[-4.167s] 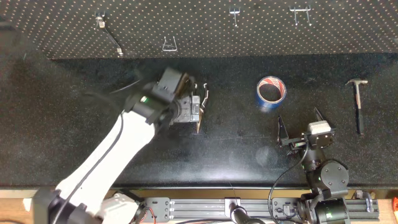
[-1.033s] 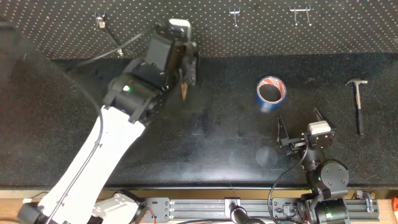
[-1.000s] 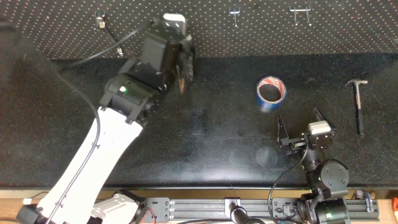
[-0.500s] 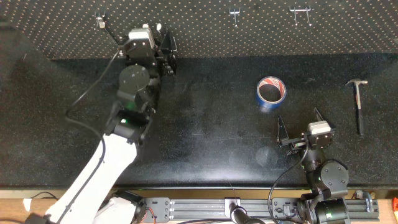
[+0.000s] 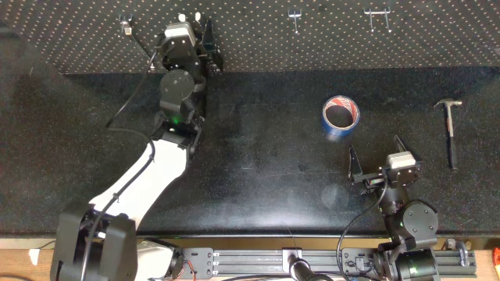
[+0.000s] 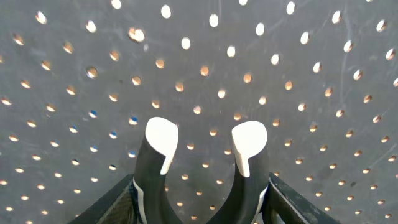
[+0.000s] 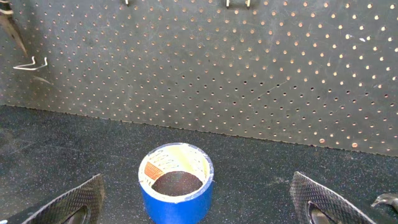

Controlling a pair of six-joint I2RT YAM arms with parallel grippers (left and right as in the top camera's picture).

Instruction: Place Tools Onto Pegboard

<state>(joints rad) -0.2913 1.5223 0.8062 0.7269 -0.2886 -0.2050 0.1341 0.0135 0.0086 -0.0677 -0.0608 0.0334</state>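
Observation:
My left gripper (image 5: 205, 37) is up against the pegboard (image 5: 351, 39), where a wire loop hook hung earlier. It is shut on a pair of pliers (image 6: 163, 146), whose two black handles with white ends point at the board between its dark fingers (image 6: 118, 200). A blue tape roll (image 5: 341, 115) stands on the black table right of centre, also seen as the tape roll (image 7: 176, 182) in front of my right gripper. A hammer (image 5: 449, 129) lies at the far right. My right gripper (image 5: 376, 150) rests open near the front edge, with nothing between its fingers (image 7: 74, 199).
Two metal hooks (image 5: 294, 16) (image 5: 377, 16) stick out of the pegboard's upper right. A small fitting with a black cable (image 5: 131, 33) hangs at the upper left. A wire hook (image 7: 31, 62) shows on the board in the right wrist view.
My left arm lifted the pliers off the table, swung them up and left, and turned to face the pegboard. The right arm, tape and hammer have not moved.

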